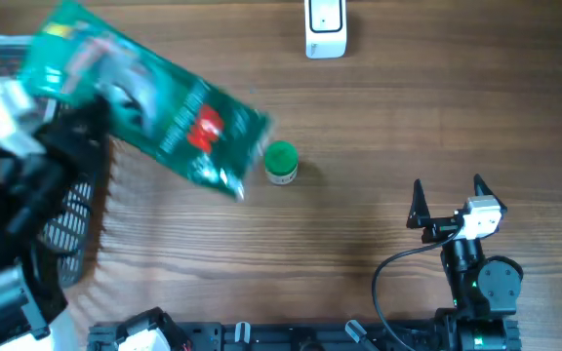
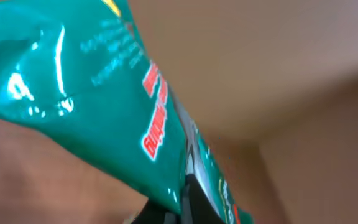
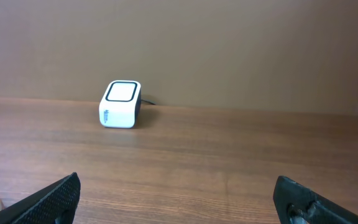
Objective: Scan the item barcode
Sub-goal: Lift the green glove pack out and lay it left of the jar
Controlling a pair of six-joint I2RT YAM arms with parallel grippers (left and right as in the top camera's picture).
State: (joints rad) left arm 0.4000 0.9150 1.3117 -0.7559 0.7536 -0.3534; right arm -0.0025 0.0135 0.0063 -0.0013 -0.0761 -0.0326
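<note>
Slippage is looking likely: left gripper (image 2: 188, 202) is clamping only an edge of the green bag (image 1: 154, 107) dangling beyond its fingertips, short of the scanner (image 1: 325, 29); right gripper (image 1: 447, 200) is idling open.

The green bag (image 1: 154, 112) is blurred in the overhead view, its print unreadable, and so is the left gripper (image 2: 188, 198) clamping it, whose dark fingertips show in the left wrist view. Left of the bag, the basket (image 1: 74, 222) runs off the picture's edge. To the bag's right, the scanner (image 1: 325, 29) is cropped at the top.
</note>
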